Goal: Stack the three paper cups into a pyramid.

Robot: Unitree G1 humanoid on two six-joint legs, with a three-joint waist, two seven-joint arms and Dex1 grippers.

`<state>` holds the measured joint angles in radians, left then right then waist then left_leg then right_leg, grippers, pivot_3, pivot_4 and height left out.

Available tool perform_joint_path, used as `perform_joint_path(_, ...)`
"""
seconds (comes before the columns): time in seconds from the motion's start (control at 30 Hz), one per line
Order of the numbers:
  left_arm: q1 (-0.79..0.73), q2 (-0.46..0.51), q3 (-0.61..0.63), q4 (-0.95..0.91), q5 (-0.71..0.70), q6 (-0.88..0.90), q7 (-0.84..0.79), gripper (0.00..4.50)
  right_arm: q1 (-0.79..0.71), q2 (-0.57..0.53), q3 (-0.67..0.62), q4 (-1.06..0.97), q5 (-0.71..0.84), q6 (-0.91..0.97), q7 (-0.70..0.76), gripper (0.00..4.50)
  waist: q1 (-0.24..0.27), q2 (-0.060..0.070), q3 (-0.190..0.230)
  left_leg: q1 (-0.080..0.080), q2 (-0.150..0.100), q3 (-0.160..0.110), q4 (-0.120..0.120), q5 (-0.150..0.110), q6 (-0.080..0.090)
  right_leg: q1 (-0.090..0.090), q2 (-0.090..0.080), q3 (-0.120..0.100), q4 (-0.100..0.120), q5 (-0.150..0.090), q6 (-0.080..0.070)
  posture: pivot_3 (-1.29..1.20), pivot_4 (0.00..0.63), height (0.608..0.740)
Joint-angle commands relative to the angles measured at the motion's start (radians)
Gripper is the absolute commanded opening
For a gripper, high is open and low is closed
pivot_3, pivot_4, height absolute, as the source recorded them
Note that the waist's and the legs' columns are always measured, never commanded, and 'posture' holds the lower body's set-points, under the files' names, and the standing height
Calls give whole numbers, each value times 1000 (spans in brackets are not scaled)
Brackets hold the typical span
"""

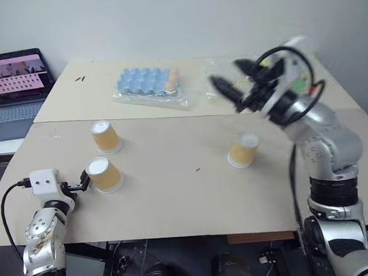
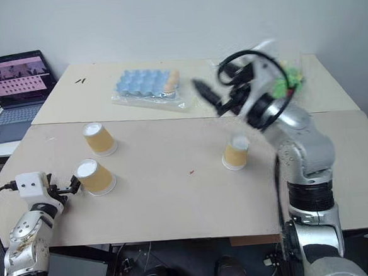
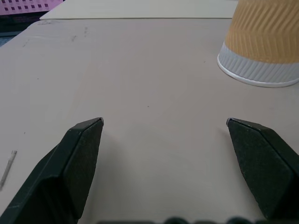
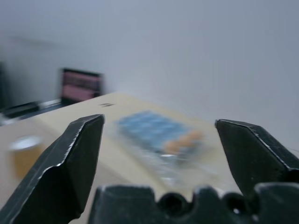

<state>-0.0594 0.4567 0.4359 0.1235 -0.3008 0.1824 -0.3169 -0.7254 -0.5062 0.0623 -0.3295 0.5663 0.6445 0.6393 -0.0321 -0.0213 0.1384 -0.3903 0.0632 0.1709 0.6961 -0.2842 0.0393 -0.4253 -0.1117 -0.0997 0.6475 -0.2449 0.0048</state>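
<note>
A plain white wall backs a tan table (image 1: pixel 176 202) made of two boards butted together; a laptop (image 1: pixel 13 87) sits open on a lower stand off the table's left side; a blue egg tray (image 1: pixel 145 82) in clear wrap lies on the far board. The three paper cups all stand upside down, white bases up, none stacked: one cup (image 1: pixel 105 136) on the left, a second cup (image 1: pixel 103 174) just in front of it nearer the robot, and a third cup (image 1: pixel 243 150) well apart to the right. The left gripper (image 3: pixel 163 128) rests low over the table with its jaws spread wide and nothing between them, just beside the second cup; the right gripper (image 1: pixel 226 89) hangs raised above the table beyond the third cup, jaws likewise wide apart and empty, pointing toward the egg tray.
</note>
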Motion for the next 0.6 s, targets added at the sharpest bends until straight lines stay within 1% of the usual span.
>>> perform_joint_path(0.03,23,42,30,-52,-12,0,-26,4500,23,-38,75,-70,15,14,125,4486,8,-1,0,0,0,0,1,0,0,0,0,-1,0,0,0,0,150,724)
perform_joint_path(0.1,71,93,53,-62,-19,-4,-83,4500,49,-59,137,-77,-29,-3,162,4486,16,-1,0,-1,-1,0,4,-1,2,1,-2,-1,-1,0,0,0,150,724)
perform_joint_path(0.17,170,200,79,-70,-26,-29,-232,4500,67,-51,175,-67,-72,-26,159,4486,12,-4,-1,-1,-1,0,5,-2,3,0,-3,-1,-1,0,0,0,150,724)
perform_joint_path(0.27,259,315,86,-104,-84,-5,-421,4500,76,-27,163,-60,-83,-25,140,4486,9,-3,-1,-1,1,0,5,-3,1,-1,-2,-1,0,0,0,0,150,724)
perform_joint_path(0.37,279,394,32,-121,-95,-8,-568,4500,85,-3,145,-50,-93,-25,119,4486,22,-2,0,-1,1,0,4,-3,0,-2,-2,-2,0,-1,-1,0,150,724)
perform_joint_path(0.47,227,417,-39,-121,-80,-14,-632,4500,93,12,139,-43,-109,-31,103,4486,26,-2,0,-1,0,0,4,-3,0,-2,-3,-2,0,-1,-1,0,150,724)
perform_joint_path(0.6,99,402,-129,-65,-42,-42,-652,4500,103,19,124,-52,-123,-32,86,4486,24,-3,-1,-2,0,0,4,-3,0,-3,-1,-2,0,-1,-1,0,150,724)
